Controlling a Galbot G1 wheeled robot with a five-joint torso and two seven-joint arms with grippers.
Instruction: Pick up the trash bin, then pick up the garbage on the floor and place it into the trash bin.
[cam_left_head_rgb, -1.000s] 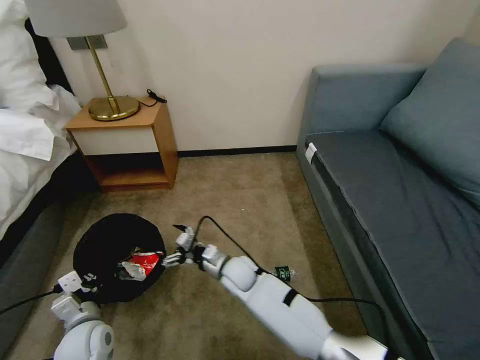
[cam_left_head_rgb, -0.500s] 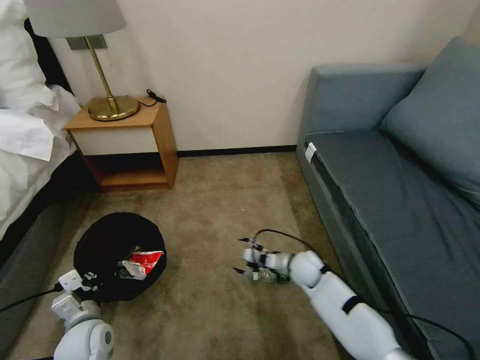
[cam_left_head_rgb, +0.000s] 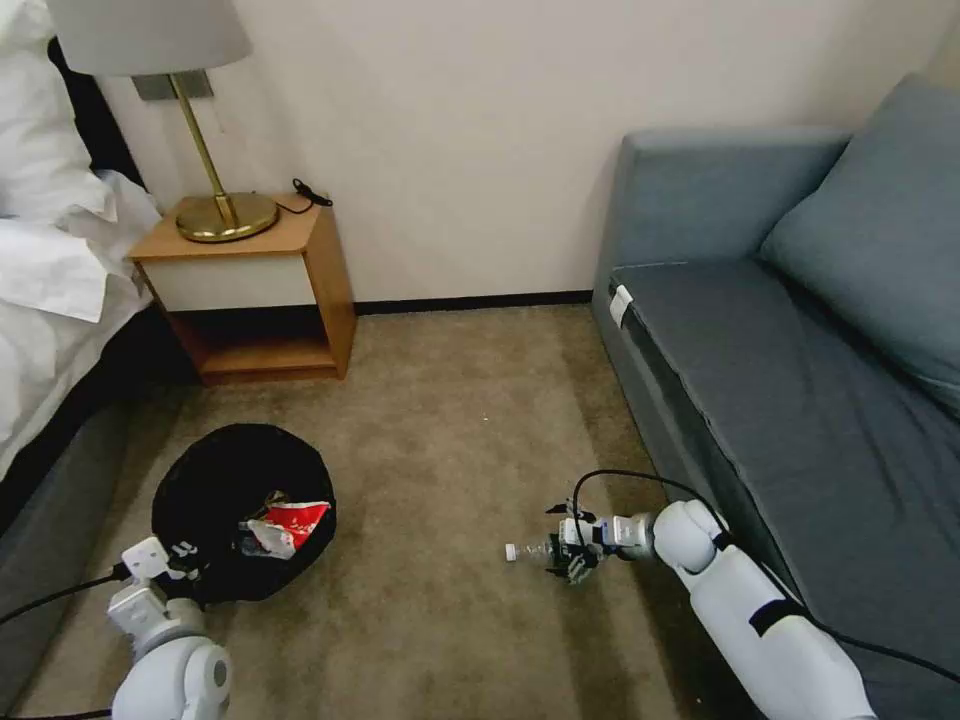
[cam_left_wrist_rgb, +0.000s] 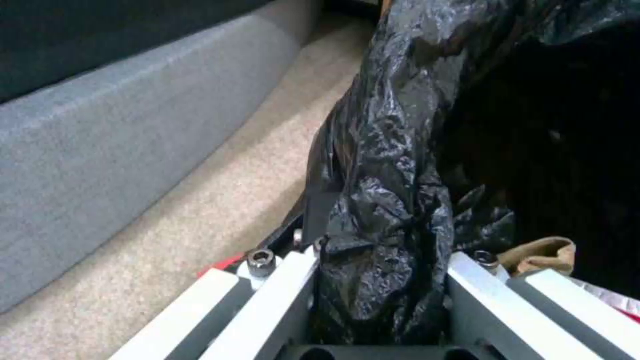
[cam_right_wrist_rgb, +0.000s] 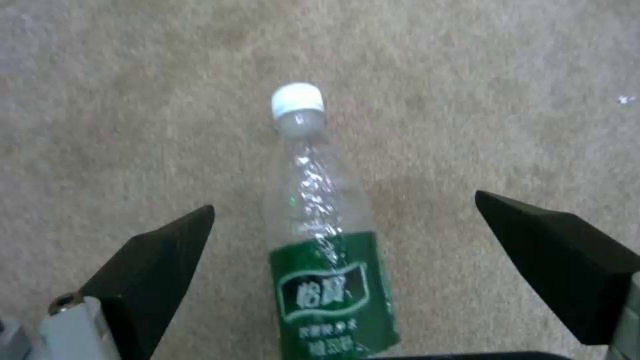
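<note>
One bottle lies flat on the carpet between the right gripper's spread jaws, long axis along the approach, cap pointing away. Left gripper clamps the bin's rim.

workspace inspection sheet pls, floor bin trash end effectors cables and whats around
surface: tan carpet, bare around the bottle.
job's things: trash bin lined with a black bag, red-and-white packet inside; clear green-labelled bottle lying on the carpet.
clutter: nothing seen.
end effectors: left end effector clamped on the bin's bagged rim; right end effector open, straddling the bottle.
cables: black cable looping off the right wrist.
surroundings: blue sofa, nightstand with brass lamp, bed.
</note>
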